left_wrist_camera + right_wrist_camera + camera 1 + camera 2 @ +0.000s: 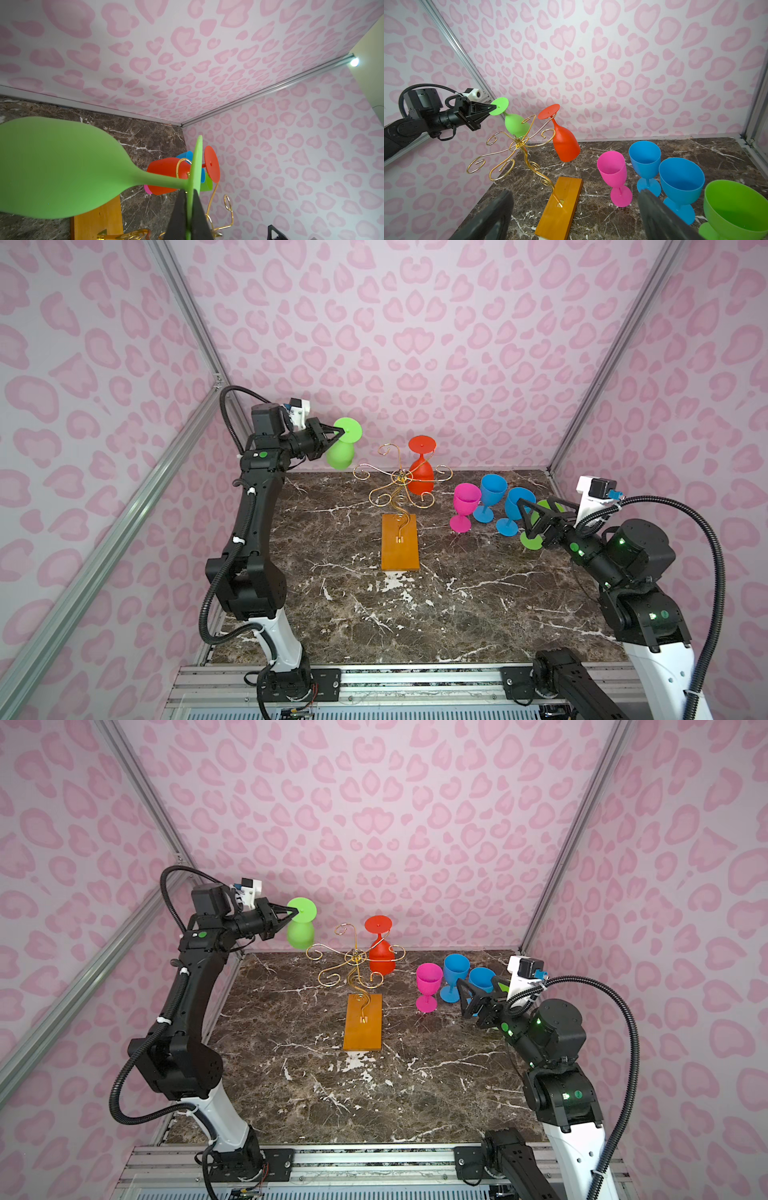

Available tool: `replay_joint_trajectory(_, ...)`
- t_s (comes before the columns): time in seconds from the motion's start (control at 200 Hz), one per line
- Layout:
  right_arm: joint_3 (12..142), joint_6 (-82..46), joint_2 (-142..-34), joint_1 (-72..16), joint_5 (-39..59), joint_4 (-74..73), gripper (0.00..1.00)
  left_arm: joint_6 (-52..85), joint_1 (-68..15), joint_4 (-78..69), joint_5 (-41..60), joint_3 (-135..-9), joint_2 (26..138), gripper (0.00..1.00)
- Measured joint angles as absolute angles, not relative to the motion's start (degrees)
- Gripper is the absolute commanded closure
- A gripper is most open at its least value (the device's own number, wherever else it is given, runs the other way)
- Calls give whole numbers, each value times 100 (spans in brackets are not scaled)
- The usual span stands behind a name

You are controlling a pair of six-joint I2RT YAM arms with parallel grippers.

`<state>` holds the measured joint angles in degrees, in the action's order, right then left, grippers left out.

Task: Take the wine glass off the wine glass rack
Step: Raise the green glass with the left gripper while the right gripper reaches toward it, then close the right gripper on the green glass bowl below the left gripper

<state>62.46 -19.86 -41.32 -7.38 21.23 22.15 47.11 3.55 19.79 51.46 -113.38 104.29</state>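
The left fingers point(179, 216) are pinched tight on the rim of the flat foot of the lime-green wine glass point(341, 450), holding it in the air above the far left corner of the tabletop point(415, 614). The glass is upside down: its foot is on top and its open mouth faces the tabletop, so its long axis runs close to vertical with a slight lean. In both top views it hangs just to the left of the wine glass rack point(401, 477), clear of the gold scroll arms. The rack stands upright on its wooden base point(400, 543), and a red wine glass point(420, 481) hangs foot-up from one far arm. The right fingers point(660, 216) are spread wide and hold nothing, over the right side beside four upright glasses: a pink glass point(465, 499), two blue glasses point(493, 489) point(515, 506) and a second green glass point(735, 209).
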Motion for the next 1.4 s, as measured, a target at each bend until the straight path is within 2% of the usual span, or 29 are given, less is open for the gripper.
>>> replay_joint_trajectory(0.285,6420,-1984,-4668,-932,2255,1865,6,5749,825,731,5391,-11487,9767,97)
replay_joint_trajectory(0.555,7087,-1380,-5395,-2246,1959,1409,6,7448,757,-1155,5708,-10995,9247,96)
replay_joint_trajectory(0.77,7271,-530,-5935,-3109,1559,676,4,7841,196,-1684,5717,-11000,8917,96)
replay_joint_trajectory(0.97,6908,386,-6344,-3629,1448,-709,3,7902,-642,-1717,5669,-10965,8890,96)
replay_joint_trajectory(1.405,7848,1481,-7701,-3872,1503,-2145,3,7684,-1293,-1623,5275,-10363,8418,96)
